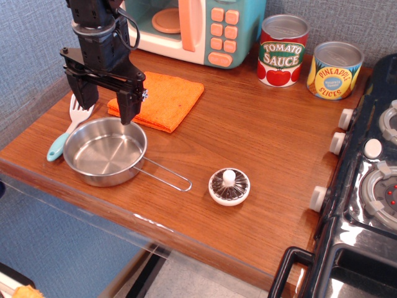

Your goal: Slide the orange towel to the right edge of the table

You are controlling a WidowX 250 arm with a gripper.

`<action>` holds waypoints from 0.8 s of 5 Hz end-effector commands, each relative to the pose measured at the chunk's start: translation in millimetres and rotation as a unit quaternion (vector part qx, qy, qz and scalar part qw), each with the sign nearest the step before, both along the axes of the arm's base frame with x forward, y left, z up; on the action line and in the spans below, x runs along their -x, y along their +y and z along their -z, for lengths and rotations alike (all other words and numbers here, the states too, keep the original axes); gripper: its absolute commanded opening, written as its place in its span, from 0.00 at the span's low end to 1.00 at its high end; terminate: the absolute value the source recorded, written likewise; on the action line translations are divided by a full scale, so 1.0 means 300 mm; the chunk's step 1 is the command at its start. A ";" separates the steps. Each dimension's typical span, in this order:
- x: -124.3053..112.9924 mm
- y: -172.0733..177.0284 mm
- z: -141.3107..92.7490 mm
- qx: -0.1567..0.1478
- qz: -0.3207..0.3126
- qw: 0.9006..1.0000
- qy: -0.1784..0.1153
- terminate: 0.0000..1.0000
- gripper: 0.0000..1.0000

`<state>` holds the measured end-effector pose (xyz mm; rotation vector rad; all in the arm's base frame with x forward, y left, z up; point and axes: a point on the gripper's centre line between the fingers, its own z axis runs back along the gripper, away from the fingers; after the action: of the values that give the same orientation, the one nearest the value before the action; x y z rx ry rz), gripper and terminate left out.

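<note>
The orange towel (164, 100) lies folded on the reddish-brown table (260, 155), at the back left, just in front of the toy microwave. My gripper (107, 107) hangs over the towel's left end and the far rim of the steel pan. Its two black fingers (129, 105) are spread apart and hold nothing. The left part of the towel is hidden behind the gripper. I cannot tell if the fingertips touch the towel.
A steel pan (104, 152) with a wire handle sits front left. A white fork with a teal handle (67, 131) lies left of it. A small round lid (229, 187) sits in the middle. A toy microwave (192, 28), a tomato sauce can (282, 51) and a pineapple can (335, 70) stand at the back. A black toy stove (366, 180) is on the right.
</note>
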<state>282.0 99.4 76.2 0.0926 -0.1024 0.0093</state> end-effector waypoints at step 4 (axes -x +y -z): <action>-0.220 0.114 -0.001 0.008 -0.054 0.998 -0.020 0.00 1.00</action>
<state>344.0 128.3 59.2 0.0577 -0.0874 0.1211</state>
